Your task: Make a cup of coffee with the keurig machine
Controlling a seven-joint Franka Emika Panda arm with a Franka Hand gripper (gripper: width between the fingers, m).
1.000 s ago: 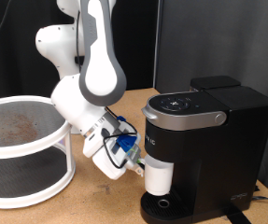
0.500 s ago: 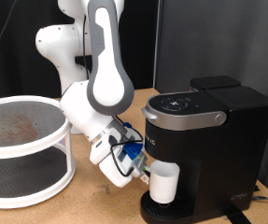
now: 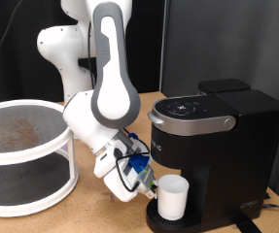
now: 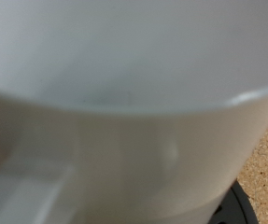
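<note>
The white cup [image 3: 173, 198] sits low under the brew head of the black keurig machine [image 3: 217, 146], on or just above its round drip base [image 3: 166, 222]. My gripper [image 3: 151, 185] reaches in from the exterior view's left and is shut on the cup at its side. The fingers themselves are mostly hidden behind the hand and cables. In the wrist view the cup [image 4: 124, 140] fills almost the whole picture, with its rim and inside wall very close. A sliver of the dark drip base [image 4: 257, 211] shows beside it. The machine's lid is down.
A white two-tier round rack [image 3: 22, 146] stands at the exterior view's left on the wooden table [image 3: 90, 209]. The robot arm's white body [image 3: 105, 87] leans over the table between the rack and the machine. A black curtain hangs behind.
My gripper has moved down and a little to the exterior view's right, carrying the cup lower under the brew head towards the drip base.
</note>
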